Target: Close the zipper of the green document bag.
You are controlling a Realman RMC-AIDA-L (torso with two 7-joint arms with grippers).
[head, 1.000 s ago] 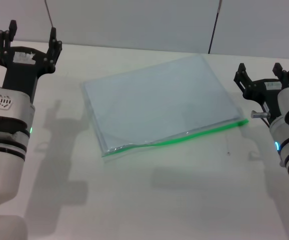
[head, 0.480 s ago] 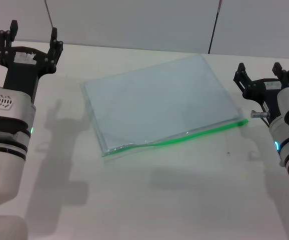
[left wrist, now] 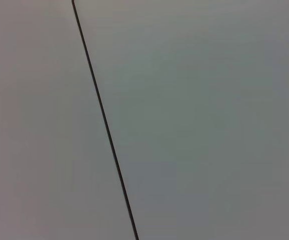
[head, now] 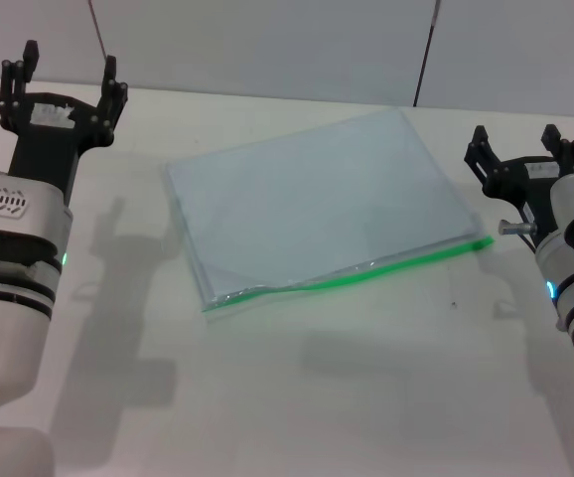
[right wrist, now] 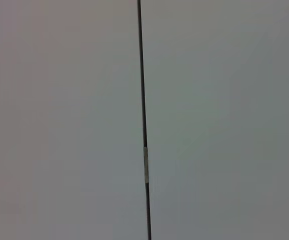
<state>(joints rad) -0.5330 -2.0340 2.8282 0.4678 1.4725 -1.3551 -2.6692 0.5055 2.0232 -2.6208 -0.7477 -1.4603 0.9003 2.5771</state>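
Note:
The green document bag [head: 312, 204] lies flat and slightly skewed in the middle of the white table, a translucent pale blue pouch. Its zipper [head: 386, 266] is the bright green strip along the near long edge, running from the near left corner up to the right corner; the slider cannot be made out. My left gripper [head: 66, 72] is raised at the far left, open, well clear of the bag. At the right, my right gripper [head: 518, 141] is open just beyond the zipper's right end. Both wrist views show only a grey wall with a dark seam.
The white table [head: 297, 388] stretches around the bag, with bare surface in front of it. A grey wall [head: 267, 45] with two dark vertical seams stands behind the table.
The left gripper has shifted very slightly to the right. The bag and the right arm have stayed still.

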